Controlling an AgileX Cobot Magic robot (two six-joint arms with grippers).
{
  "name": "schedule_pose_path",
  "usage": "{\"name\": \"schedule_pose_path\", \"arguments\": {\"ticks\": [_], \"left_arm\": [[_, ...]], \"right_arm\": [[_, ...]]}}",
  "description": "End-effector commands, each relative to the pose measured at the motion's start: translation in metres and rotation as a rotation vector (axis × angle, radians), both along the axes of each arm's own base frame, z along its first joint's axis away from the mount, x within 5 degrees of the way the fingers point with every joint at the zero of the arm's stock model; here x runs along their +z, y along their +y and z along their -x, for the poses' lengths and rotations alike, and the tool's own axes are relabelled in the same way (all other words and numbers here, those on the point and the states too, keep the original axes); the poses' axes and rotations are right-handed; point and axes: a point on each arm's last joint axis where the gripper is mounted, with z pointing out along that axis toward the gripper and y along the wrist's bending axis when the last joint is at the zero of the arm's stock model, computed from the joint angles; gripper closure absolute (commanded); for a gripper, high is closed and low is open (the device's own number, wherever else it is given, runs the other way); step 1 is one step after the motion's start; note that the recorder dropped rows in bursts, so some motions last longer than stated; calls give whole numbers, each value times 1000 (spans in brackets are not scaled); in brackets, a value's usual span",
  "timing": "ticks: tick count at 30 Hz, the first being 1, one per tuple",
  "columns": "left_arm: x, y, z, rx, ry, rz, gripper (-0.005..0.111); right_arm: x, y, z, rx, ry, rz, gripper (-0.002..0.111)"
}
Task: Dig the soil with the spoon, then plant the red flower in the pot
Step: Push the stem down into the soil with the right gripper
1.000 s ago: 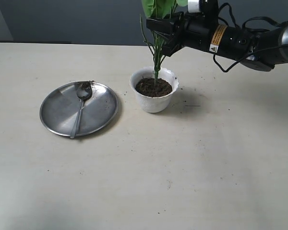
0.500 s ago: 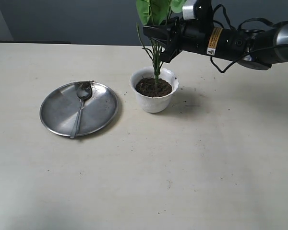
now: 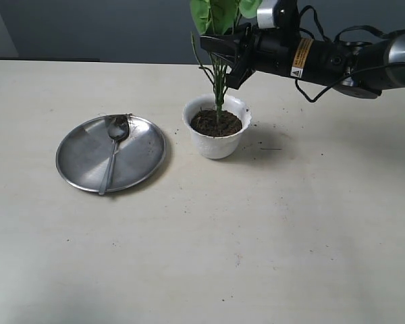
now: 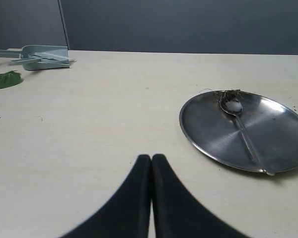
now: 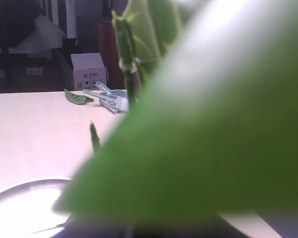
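Green stem of red flower (image 3: 219,98) clamped in right gripper (image 3: 224,57) — press upright into soil (image 3: 216,123) at pot (image 3: 217,147) centre before releasing.

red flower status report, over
Right gripper shut on red flower, stem down in soil of pot. Left gripper shut, empty. Spoon on steel plate, nothing blocking.

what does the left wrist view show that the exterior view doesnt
Only the left wrist view: the shut left tool, a pale green scoop and a loose leaf. Only the exterior view: the pot with soil, the flower standing in it, and the right tool closed on its stem. Both: the steel plate with the spoon lying on it.
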Motion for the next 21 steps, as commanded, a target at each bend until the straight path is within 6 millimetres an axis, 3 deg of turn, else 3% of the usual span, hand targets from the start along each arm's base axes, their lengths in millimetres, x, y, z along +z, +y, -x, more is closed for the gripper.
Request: {"name": "schedule_pose_path", "arguments": {"ticks": [1,14,21], "left_arm": [[-1,0,0,-5,-8,6,106],[-1,0,0,-5,-8,6,106],[-1,0,0,-5,-8,6,106]], "right_arm": [[-1,2,-7,8,-19,-23,109],[-8,5,-9,39,-4,21,109],[-29,6,-9,69,64,1,109]]}}
